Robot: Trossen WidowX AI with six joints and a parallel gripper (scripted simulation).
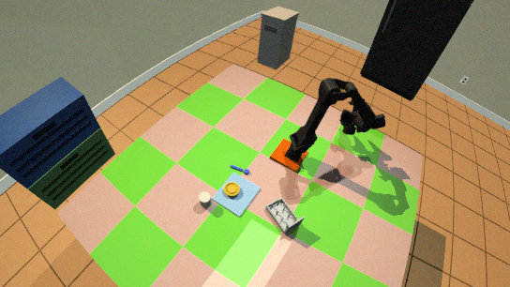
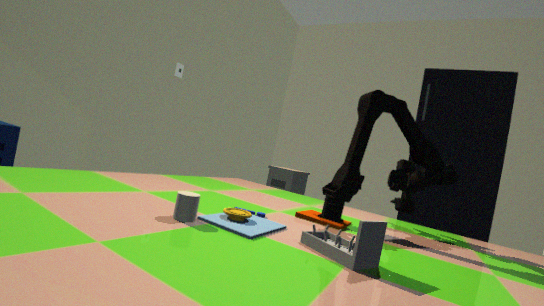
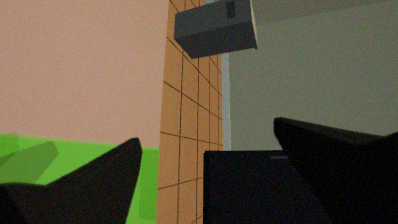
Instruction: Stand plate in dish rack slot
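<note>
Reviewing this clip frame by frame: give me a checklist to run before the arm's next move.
1. Gripper open and holding nothing: ok.
2. Yellow plate in view, on the blue board: ok.
3. Dish rack free of any plate: ok.
4. Gripper positioned over plate: not ok, off beyond the orange base.
5. Slot width suits plate: cannot tell.

Black arm [image 1: 319,113] [image 2: 356,145] raised, bent; hand [image 3: 207,135] open, holding nothing.
</note>
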